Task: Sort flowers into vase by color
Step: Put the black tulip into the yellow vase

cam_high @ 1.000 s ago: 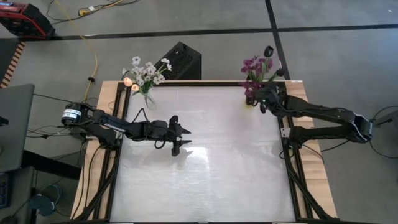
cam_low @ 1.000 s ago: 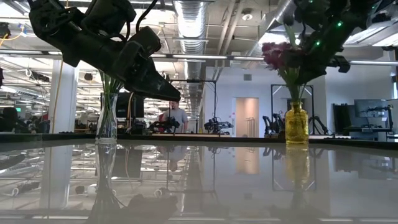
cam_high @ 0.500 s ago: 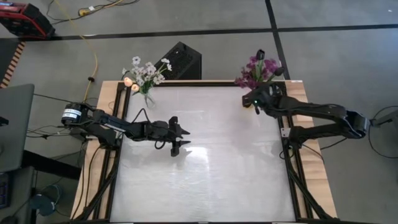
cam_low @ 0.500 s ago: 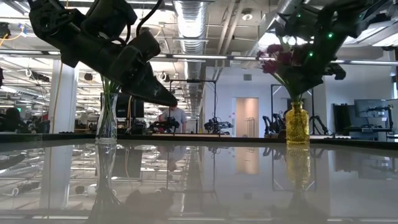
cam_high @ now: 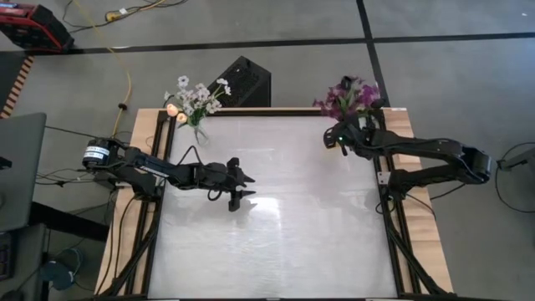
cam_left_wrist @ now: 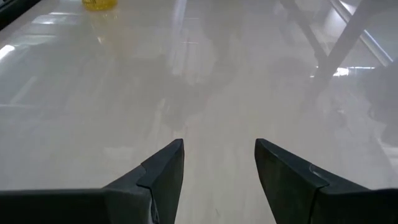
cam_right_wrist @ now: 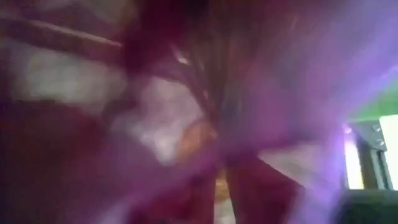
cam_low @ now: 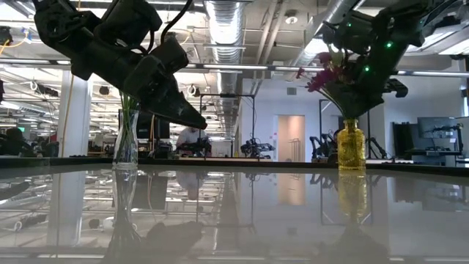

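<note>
Nearest to me on the glossy white table point(cam_high: 276, 226), my left gripper point(cam_high: 236, 183) hangs over the left-centre of the top with its fingers point(cam_left_wrist: 163, 174) partly open and nothing between them; its wrist view shows only bare tabletop and a cut-off sliver of yellow at the far edge. Farther back, at the far-left corner, I see a clear glass vase point(cam_low: 126, 139) holding white blossoms point(cam_high: 199, 94) and peach buds point(cam_high: 175, 111); in the low view my left arm crosses in front of their tops. At the far-right corner stands the yellow vase point(cam_low: 351, 146) with the purple flowers point(cam_high: 349, 96). My right gripper point(cam_high: 341, 137) sits right up against that bunch, above the vase. Its wrist camera gives me only a purple and dark-red blur, and from above the fingers are hidden, so I cannot tell whether they are parted or pinching a stem.
</note>
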{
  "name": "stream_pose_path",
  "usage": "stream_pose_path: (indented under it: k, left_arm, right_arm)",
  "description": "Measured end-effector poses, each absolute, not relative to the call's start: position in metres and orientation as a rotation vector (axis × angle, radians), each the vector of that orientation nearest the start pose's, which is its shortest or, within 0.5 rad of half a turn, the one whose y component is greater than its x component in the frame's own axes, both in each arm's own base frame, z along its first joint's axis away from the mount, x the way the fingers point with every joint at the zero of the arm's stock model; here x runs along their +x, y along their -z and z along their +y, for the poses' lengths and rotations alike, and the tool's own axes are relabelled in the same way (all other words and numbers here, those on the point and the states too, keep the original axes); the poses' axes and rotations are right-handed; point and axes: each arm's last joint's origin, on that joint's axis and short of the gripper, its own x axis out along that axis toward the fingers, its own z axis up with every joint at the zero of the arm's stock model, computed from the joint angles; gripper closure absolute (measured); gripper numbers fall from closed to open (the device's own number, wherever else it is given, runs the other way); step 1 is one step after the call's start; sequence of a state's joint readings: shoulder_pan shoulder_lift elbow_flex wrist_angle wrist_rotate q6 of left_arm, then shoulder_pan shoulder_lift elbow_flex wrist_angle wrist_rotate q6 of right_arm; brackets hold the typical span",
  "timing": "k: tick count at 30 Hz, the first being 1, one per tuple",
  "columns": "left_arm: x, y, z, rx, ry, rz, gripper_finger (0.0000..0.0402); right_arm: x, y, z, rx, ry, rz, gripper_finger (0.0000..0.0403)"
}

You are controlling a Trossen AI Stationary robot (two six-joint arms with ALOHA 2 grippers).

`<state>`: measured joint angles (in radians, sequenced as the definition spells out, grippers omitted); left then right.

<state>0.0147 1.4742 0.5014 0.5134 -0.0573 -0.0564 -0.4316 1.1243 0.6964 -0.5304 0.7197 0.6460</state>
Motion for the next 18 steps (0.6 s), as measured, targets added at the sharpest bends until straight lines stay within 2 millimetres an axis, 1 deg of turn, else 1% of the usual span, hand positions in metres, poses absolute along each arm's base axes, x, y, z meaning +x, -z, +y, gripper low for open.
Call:
stream_pose_path:
  k: [3,10,14,18]
  left_arm:
    - [0.268,-0.154,0.006,-0.045,-0.084,0.470,0.0216]
    - [0.268,-0.154,0.006,-0.045,-0.084,0.469,0.0216]
    - [0.268,-0.154,0.006,-0.045,-0.084,0.468,0.0217]
    - [0.268,-0.154,0.006,-0.051,-0.086,0.468,0.0217]
  right_arm:
    - [0.176,-0.223,-0.102,0.383,1.326,0.615,0.0330]
    - [0.168,-0.224,-0.097,0.395,1.297,0.683,0.0294]
    - [0.164,-0.229,-0.093,0.407,1.206,0.716,0.0280]
    - [0.159,-0.236,-0.088,0.424,1.083,0.719,0.0277]
